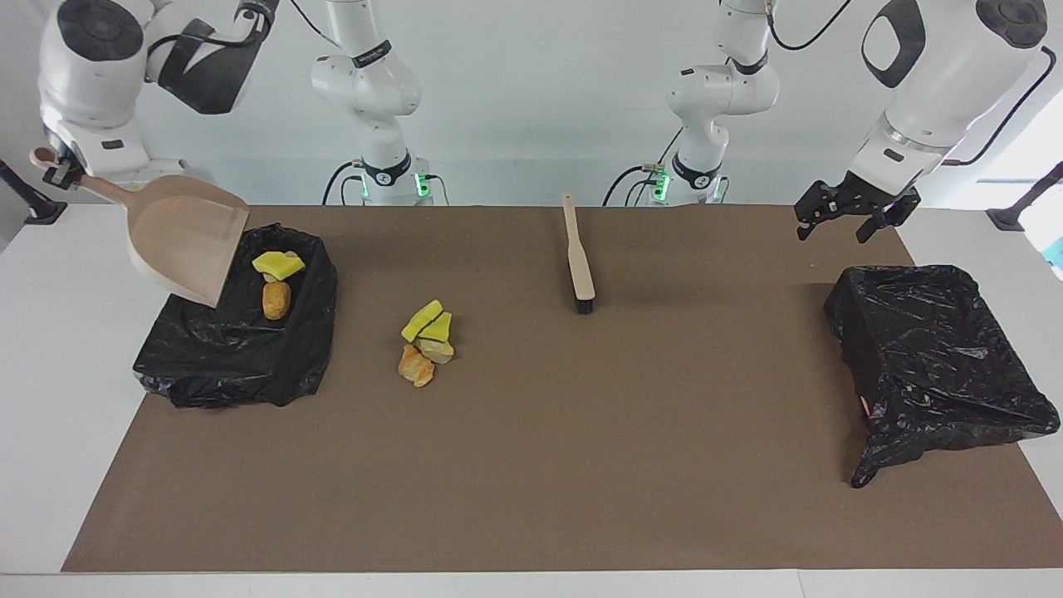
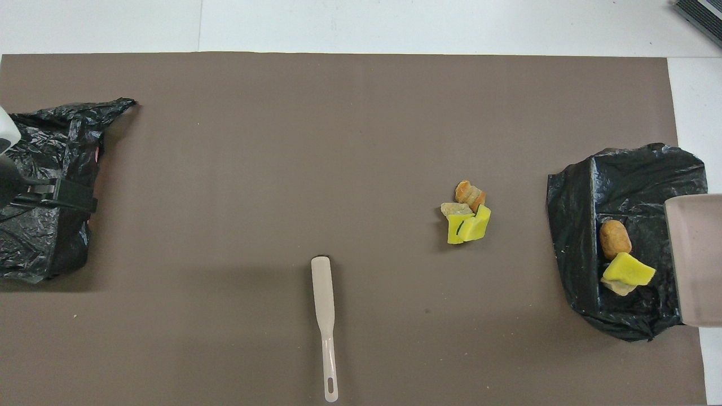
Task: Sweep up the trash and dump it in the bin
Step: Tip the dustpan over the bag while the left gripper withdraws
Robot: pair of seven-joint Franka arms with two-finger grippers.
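Brown paper covers the worktop [image 1: 531,465], with a beige brush [image 1: 579,264] lying near the robots. Landmark: the black-lined bin [image 1: 224,357] at the right arm's end. The right gripper [image 1: 60,172], jaws shut on the handle, holds the tilted dustpan [image 1: 184,241] (nothing visible in its scoop) over that bin. Some trash in the bin [image 2: 620,262] lies inside; a loose trash pile [image 1: 425,342] sits beside the bin, toward the middle. The left gripper [image 1: 851,212], jaws wide and holding nothing, hangs over a second black bag [image 1: 938,357] at the left arm's end.
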